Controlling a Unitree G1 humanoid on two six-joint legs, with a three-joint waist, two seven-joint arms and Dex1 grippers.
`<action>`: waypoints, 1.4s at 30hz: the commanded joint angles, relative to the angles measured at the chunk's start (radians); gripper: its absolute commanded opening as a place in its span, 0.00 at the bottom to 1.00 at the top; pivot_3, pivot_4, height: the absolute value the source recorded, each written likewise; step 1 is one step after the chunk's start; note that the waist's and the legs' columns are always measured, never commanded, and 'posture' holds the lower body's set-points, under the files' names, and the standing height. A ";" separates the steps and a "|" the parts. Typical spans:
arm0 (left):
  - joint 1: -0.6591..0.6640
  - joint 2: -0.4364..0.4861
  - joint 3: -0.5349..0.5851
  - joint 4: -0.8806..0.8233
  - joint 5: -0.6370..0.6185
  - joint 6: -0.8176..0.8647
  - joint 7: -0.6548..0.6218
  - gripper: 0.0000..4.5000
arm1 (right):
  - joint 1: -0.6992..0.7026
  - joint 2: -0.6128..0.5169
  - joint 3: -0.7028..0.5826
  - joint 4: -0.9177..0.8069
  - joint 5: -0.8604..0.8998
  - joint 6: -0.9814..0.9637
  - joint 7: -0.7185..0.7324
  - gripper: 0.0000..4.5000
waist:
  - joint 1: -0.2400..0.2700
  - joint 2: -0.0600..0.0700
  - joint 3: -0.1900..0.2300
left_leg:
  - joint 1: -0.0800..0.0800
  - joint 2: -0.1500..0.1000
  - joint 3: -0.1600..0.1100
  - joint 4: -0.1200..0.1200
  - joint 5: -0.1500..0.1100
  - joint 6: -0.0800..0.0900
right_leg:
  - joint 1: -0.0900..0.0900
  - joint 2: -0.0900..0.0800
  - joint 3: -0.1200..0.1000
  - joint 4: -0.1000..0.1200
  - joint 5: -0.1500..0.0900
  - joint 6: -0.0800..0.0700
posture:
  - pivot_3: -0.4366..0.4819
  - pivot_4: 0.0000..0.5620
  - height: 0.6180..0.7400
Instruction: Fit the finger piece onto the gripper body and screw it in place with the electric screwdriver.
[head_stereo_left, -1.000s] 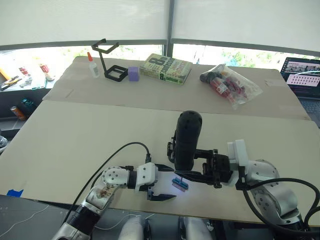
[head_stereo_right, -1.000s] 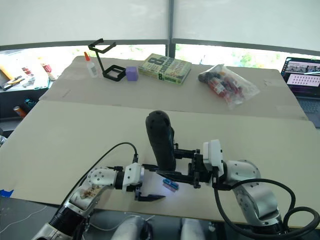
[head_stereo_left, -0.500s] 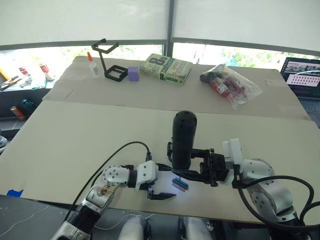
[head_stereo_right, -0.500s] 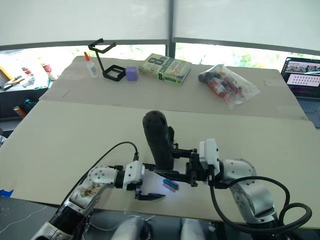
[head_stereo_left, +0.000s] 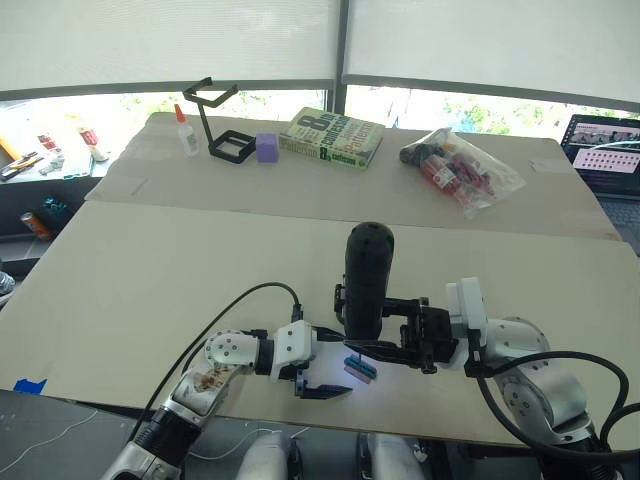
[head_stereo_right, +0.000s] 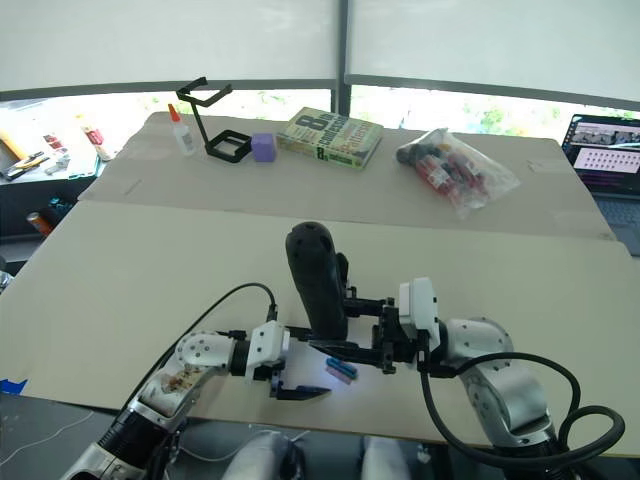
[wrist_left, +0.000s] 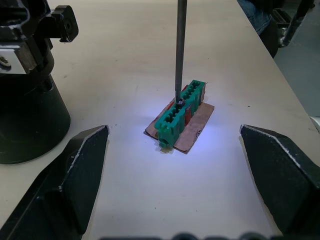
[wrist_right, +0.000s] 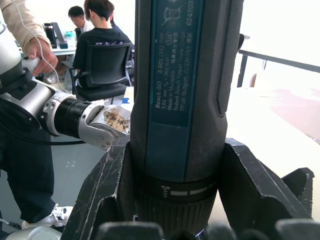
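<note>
My right gripper (head_stereo_left: 364, 327) is shut on the electric screwdriver (head_stereo_left: 367, 268), a thick black cylinder held upright. Its thin metal bit (wrist_left: 180, 50) points straight down, with the tip on a small green-and-brown block (wrist_left: 180, 112) lit by a white glow. My left gripper (head_stereo_left: 338, 367) is open near the table's front edge, its fingers either side of that block without touching it. The gripper body (wrist_left: 25, 110), a black block on a round base, stands just beside the block, largely behind the screwdriver in the eye views. The finger piece is out of view.
At the back of the table are a black wire-frame stand (head_stereo_left: 222, 122), a glue bottle (head_stereo_left: 186, 132), a purple block (head_stereo_left: 267, 148), a book (head_stereo_left: 332, 138) and a plastic bag of items (head_stereo_left: 460, 168). A laptop (head_stereo_left: 605, 148) sits far right. People sit elsewhere in the room.
Over the first half second my right arm carried the screwdriver slightly to the left. Since then nothing has visibly moved.
</note>
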 joint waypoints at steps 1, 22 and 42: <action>0.008 0.010 0.004 0.009 0.010 0.003 0.009 0.99 | -0.004 -0.008 -0.022 -0.036 0.019 -0.026 0.001 0.43 | 0.000 0.000 0.000 | 0.000 0.000 0.000 0.000 0.000 0.000 | 0.000 0.000 0.000 0.000 0.000 0.000 | 0.48 0.27 1.00; 0.004 0.006 0.002 0.072 0.017 -0.053 0.003 0.99 | -0.007 0.008 0.001 -0.008 0.009 -0.028 -0.004 0.43 | 0.000 0.000 0.000 | 0.001 0.000 0.000 0.000 0.000 0.000 | 0.001 0.000 0.000 0.000 0.000 0.000 | 0.48 0.27 1.00; 0.015 0.032 0.041 0.055 -0.020 -0.096 -0.015 0.99 | -0.020 -0.015 -0.041 -0.068 0.088 -0.004 0.009 0.43 | -0.003 0.000 0.000 | 0.004 0.001 0.000 -0.001 -0.001 0.002 | 0.003 0.000 0.000 0.000 0.000 0.000 | 0.48 0.27 1.00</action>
